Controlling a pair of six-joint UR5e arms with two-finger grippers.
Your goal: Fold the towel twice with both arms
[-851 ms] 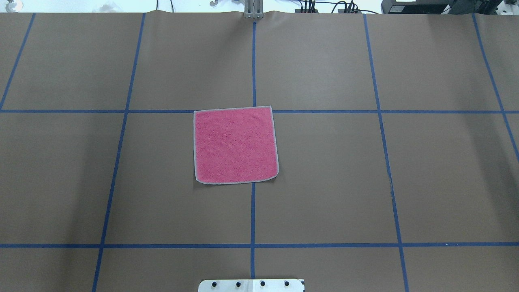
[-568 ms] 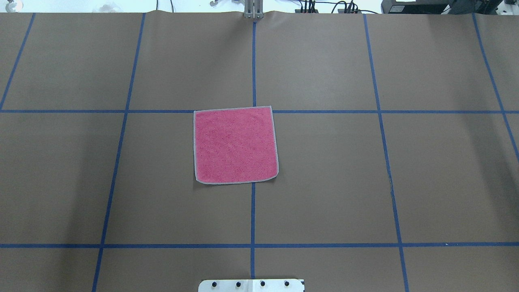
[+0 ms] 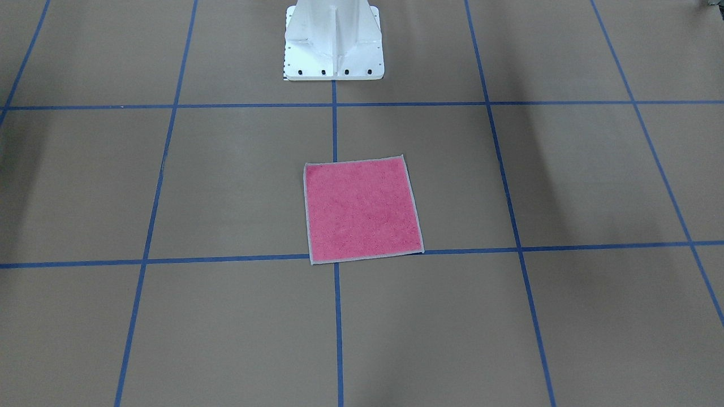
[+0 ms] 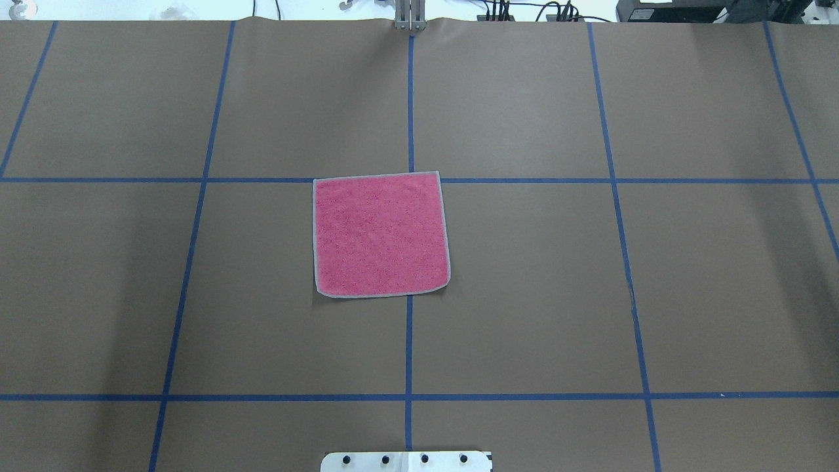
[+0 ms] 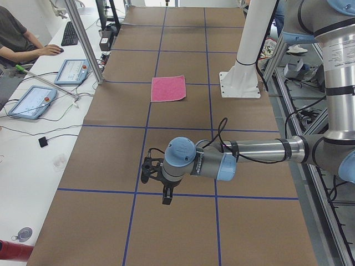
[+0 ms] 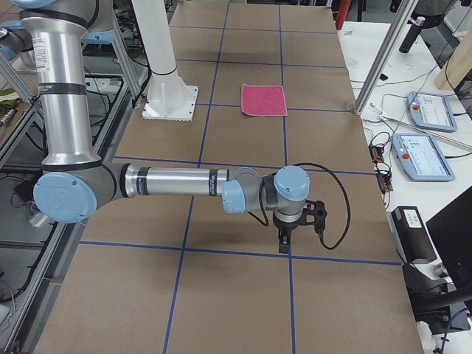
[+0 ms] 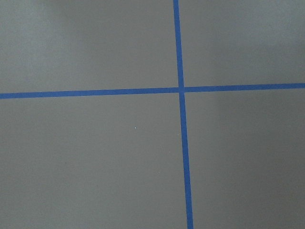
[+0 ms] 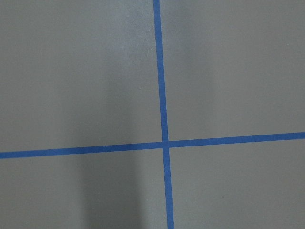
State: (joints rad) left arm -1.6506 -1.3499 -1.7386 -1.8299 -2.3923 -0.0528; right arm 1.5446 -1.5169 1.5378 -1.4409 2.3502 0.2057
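The towel (image 4: 381, 236) lies flat and unfolded, pink face up, light grey edging all round, midway along the bench (image 4: 590, 295). The left arm (image 5: 260, 151) and right arm (image 6: 177, 181) stretch over opposite ends of the bench, well apart from the towel. The left end effector (image 5: 166, 197) and right end effector (image 6: 284, 243) point down.

A pink towel (image 4: 381, 235) lies flat and unfolded on the brown counter (image 4: 557, 288), pink face up, straddling the centre blue tape line (image 4: 409, 341).
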